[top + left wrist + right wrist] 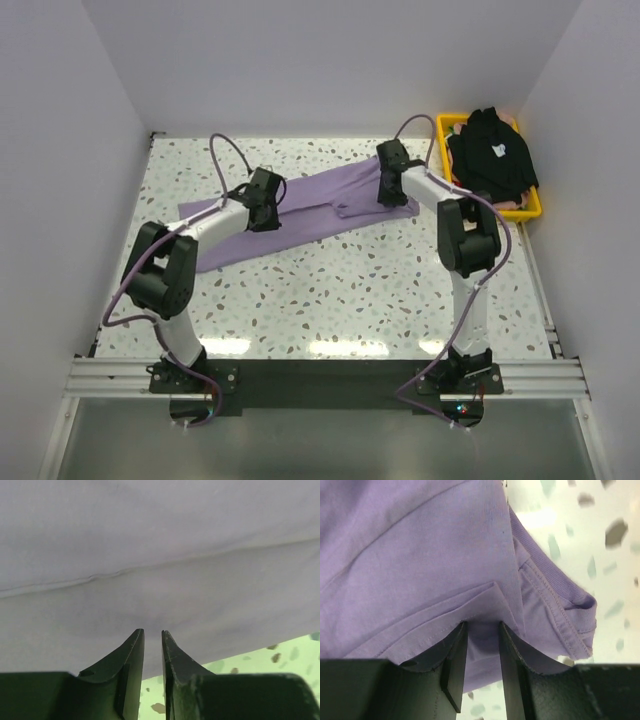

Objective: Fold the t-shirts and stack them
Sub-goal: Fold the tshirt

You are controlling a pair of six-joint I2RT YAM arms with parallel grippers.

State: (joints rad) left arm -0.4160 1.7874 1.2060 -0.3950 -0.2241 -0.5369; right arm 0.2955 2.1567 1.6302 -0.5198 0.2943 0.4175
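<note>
Cloth fills both wrist views: the lavender t-shirt [320, 205] lies stretched in a long band across the far half of the speckled surface [350, 290], running from the left side toward the right, mostly flat with some folds at its right end. The left gripper [266, 218] is down on the left-middle part of that band, and the right gripper [388, 195] is down on its right end, so the two are well apart along the same garment. In the left wrist view the left gripper [152, 637] has its jaws set narrow, only a thin slit between them, with the lavender t-shirt [160, 555] spread just beyond the tips and a seam [100, 575] crossing it; pale cloth shows in the upper part of the slit, but I cannot tell whether the jaws actually pinch it. A corner of the surface [280, 655] shows at the lower right. In the right wrist view the right gripper [482, 630] is part open over a fold of the lavender t-shirt [410, 555], the fabric running down into the gap between the jaws, with the ribbed collar [555, 605] just to the right of them and the surface [620, 555] beyond. The black t-shirt [490, 155], its small white mark [499, 151] facing up, sits heaped in the yellow basket [525, 212] at the far right corner, apart from both arms.
</note>
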